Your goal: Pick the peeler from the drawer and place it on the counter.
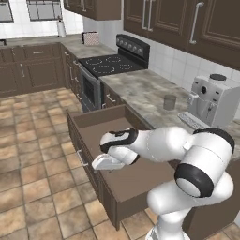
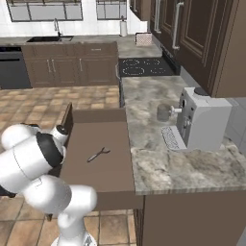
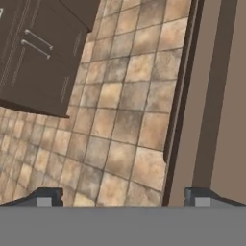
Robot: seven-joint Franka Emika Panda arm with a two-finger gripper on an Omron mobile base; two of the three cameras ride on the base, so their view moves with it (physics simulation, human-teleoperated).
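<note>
The counter (image 2: 153, 122), a marbled stone slab, runs along the wall and carries a white coffee machine (image 2: 204, 120) with a small grey cup (image 2: 164, 112) beside it; plenty of bare stone lies between the cup and the stovetop (image 1: 108, 64), which would suit a set-down. Below the slab's edge the drawer (image 2: 96, 166) stands pulled fully out over the tiled floor (image 1: 37, 159), its flat floor exposed so the arm can reach in from above. The arm (image 1: 164, 145) stretches across the drawer with its hand near the front rail. The gripper (image 3: 120, 197) looks down past that rail: in the hand view one fingertip sits over the floor tiles and the other over the drawer's edge, jaws spread wide with nothing between them. The peeler (image 2: 98, 154) lies flat near the middle of the drawer floor, apart from the walls, well clear of the hand. Judging by this, the reach has not yet lined up; the hand needs to shift inward over the peeler before descending.
</note>
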